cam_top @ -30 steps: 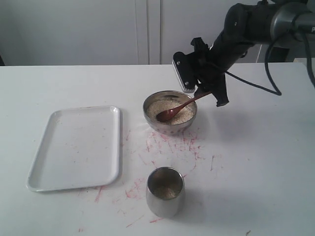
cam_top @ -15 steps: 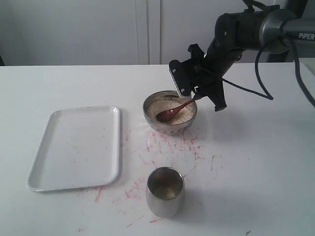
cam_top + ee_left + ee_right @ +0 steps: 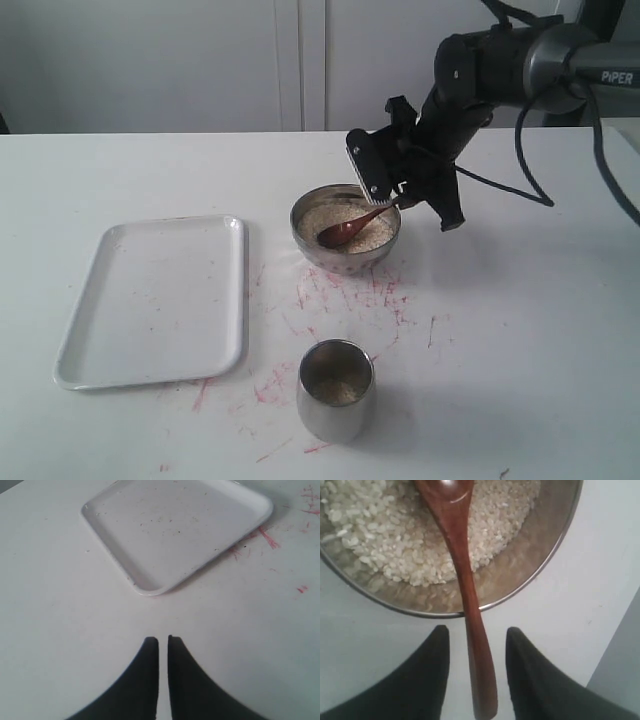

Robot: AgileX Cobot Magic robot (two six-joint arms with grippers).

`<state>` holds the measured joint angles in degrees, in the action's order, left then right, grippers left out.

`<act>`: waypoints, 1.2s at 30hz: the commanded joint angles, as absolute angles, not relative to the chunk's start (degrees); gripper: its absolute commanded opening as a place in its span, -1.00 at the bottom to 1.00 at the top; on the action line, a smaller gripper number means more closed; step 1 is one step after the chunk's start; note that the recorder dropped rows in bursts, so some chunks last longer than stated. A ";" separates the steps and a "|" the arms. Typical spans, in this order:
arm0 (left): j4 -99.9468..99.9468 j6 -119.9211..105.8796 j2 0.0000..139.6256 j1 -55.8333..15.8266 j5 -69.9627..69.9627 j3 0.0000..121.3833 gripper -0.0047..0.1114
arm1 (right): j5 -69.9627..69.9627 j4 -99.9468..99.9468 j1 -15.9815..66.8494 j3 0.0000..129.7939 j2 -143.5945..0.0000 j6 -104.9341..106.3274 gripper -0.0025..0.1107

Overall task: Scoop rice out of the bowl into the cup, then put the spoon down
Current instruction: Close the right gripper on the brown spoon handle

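The right gripper (image 3: pixel 475 630) is found open: its two fingers are set on either side of the handle of the one spoon (image 3: pixel 462 575), with a gap on each side and nothing gripped. The spoon's oval end is laid on the rice (image 3: pixel 330 212) in the one bowl (image 3: pixel 345 262), and the handle is leaned over the rim. One cup (image 3: pixel 335 400), with no grains to be seen inside, is placed well apart from the bowl, nearer the camera. One white tray (image 3: pixel 150 300) is noted at the left. Bare table (image 3: pixel 520 330) is left open to the right of bowl and cup. The left gripper (image 3: pixel 163 639) is seen closed on nothing, near the tray's corner.
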<state>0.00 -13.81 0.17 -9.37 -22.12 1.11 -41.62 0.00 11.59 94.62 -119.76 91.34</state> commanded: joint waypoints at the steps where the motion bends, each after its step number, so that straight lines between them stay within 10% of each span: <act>1: 0.00 -13.47 0.00 -9.49 -24.03 0.58 -0.67 | -40.05 0.00 11.34 94.80 -120.07 90.62 -0.32; 36: 0.00 -13.47 0.00 -9.49 -24.03 0.58 -0.67 | -37.21 3.21 11.34 94.80 -123.42 87.23 -0.43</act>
<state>0.00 -13.81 0.17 -9.37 -22.12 1.11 -37.22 3.06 11.59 94.62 -122.93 87.57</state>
